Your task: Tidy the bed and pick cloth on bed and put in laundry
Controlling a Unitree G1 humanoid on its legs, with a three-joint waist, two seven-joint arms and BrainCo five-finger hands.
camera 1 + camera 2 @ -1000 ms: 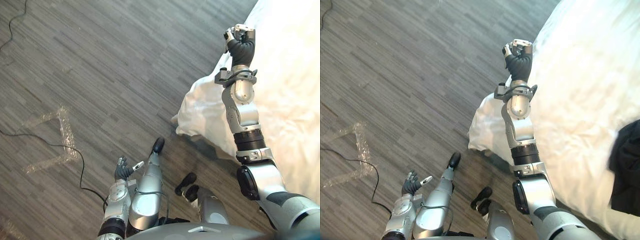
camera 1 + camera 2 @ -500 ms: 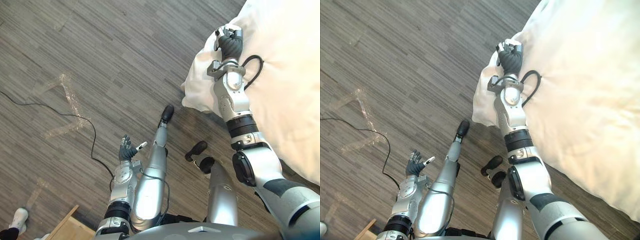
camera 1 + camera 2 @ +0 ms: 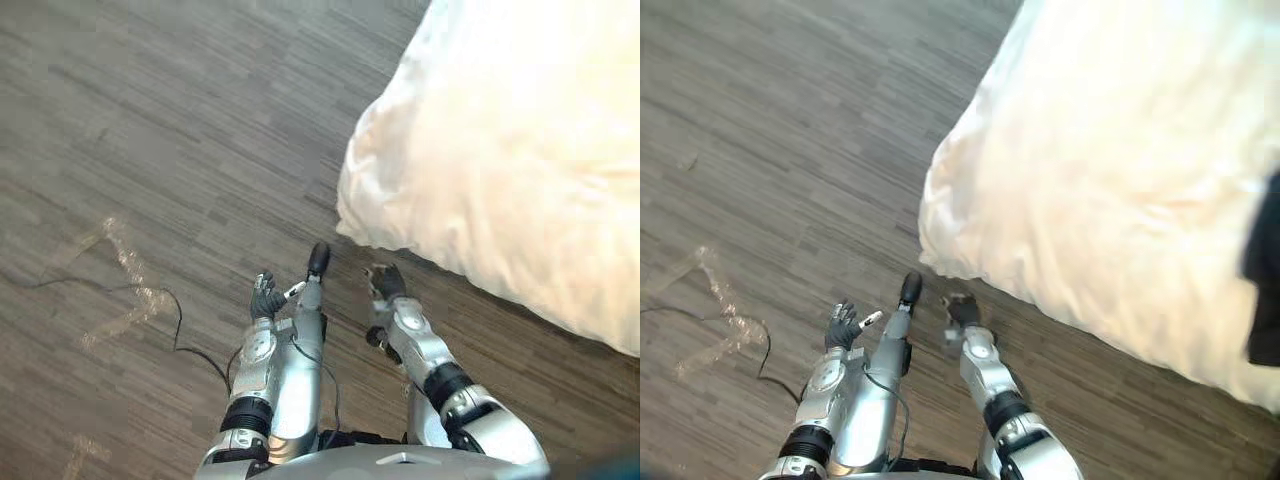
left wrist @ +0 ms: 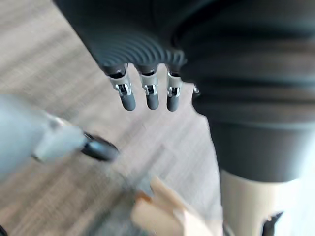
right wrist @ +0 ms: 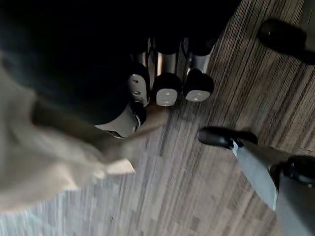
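Risk: dark cloth lies on white duvet at far right edge, well apart from both hands. Long reach across soft cover likely to drag and rumple it. Overhanging corner sits close to floor, could snag on step-in. Low over floor: left hand, fingers relaxed, empty; right hand, fingers curled, nothing held. Duvet puffy, softly creased, corner rounded. Cloth matte, limp. Floor grey wood-grain planks.
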